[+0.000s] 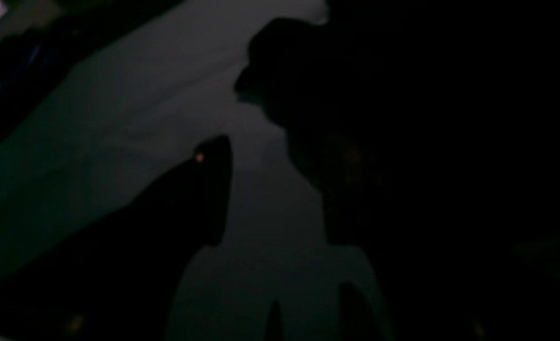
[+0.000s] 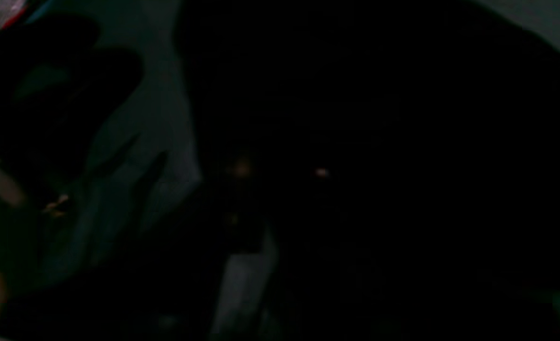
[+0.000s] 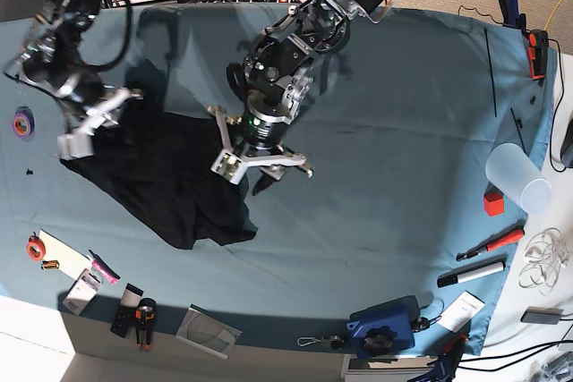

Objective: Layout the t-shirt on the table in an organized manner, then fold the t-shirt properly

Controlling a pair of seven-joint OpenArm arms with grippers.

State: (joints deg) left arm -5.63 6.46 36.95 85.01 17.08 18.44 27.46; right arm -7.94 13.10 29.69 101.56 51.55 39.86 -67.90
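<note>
The black t-shirt (image 3: pixel 170 176) lies crumpled on the left half of the teal table (image 3: pixel 394 131); its print is hidden. My left gripper (image 3: pixel 262 167) hangs at the shirt's right edge with its black fingers (image 3: pixel 228 167) spread open. In the dim left wrist view, bare table shows between the dark fingers (image 1: pixel 213 199), and the shirt (image 1: pixel 426 142) fills the right side. My right gripper (image 3: pixel 97 120) is over the shirt's upper left edge and looks open. The right wrist view is almost black, mostly filled by the shirt (image 2: pixel 379 142).
A clear plastic cup (image 3: pixel 519 176), a red block (image 3: pixel 493 203) and markers (image 3: pixel 488 243) lie at the right edge. A blue device (image 3: pixel 385 328) sits at the front. Tape rolls (image 3: pixel 22 121) and small tools (image 3: pixel 134 315) lie along the left and front left.
</note>
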